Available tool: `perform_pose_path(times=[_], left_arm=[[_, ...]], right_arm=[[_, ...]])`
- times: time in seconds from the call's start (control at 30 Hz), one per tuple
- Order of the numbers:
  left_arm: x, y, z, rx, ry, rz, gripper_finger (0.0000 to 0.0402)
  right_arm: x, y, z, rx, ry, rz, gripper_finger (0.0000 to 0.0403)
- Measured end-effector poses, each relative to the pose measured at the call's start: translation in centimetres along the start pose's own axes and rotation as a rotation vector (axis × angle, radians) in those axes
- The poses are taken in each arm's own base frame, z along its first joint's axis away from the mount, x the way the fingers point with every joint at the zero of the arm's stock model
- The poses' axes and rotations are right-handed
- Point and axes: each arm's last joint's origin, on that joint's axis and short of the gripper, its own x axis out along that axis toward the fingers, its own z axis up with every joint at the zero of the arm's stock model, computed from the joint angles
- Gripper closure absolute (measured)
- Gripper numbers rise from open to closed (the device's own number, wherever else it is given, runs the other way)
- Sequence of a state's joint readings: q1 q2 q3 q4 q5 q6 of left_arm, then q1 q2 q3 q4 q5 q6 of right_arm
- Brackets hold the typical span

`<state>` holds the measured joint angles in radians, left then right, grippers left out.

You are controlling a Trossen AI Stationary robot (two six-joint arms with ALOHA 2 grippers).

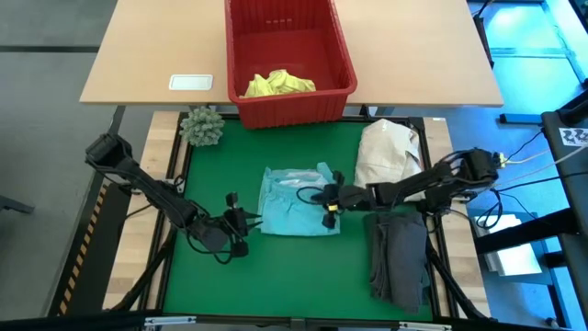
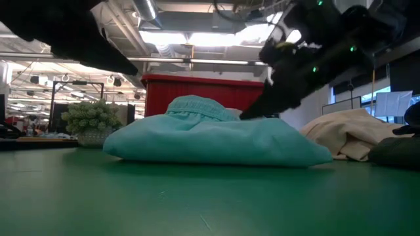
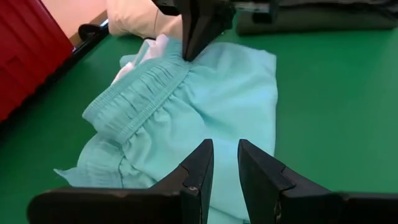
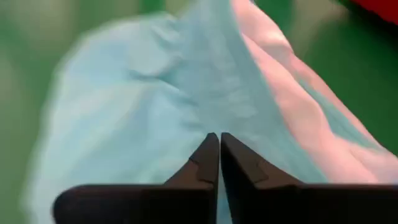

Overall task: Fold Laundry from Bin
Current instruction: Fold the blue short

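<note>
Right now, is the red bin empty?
Not empty. The high view shows a yellow garment lying inside the bin at its near end.

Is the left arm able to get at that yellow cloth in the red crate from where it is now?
Probably not easily. The left gripper sits low beside the turquoise garment, while the yellow cloth lies inside the red crate, behind its wall; the arm must lift over that.

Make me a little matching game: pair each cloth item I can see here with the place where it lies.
Things:
1. yellow garment
2. turquoise garment
3. grey garment
4. cream bundle

Places:
A. middle of the green mat
B. inside the red bin
C. mat's near right corner
D. mat's far right, beside the bin

Pairs: 1-B, 2-A, 3-C, 4-D
</note>
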<state>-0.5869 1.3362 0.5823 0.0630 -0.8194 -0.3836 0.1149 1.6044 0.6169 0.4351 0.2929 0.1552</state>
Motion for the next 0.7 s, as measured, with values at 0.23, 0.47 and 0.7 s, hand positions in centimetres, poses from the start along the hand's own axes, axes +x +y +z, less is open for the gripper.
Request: perform_pose_path(times=[0.23, 0.47, 0.7], left_arm=[[1.3, 0.0, -1.0, 0.047, 0.047, 0.039, 0.0333], [2.3, 0.2, -1.3, 0.022, 0.09, 0.014, 0.0333], [2.0, -0.6, -1.3, 0.061, 0.122, -0.151, 0.0333]], right_arm=[[1.9, -2.9, -1.7, 0.097, 0.094, -0.182, 0.0392], [2.8, -3.6, -2.3, 0.107, 0.121, -0.08, 0.0396], [2.5, -0.7, -2.8, 0.061, 0.144, 0.122, 0.04]])
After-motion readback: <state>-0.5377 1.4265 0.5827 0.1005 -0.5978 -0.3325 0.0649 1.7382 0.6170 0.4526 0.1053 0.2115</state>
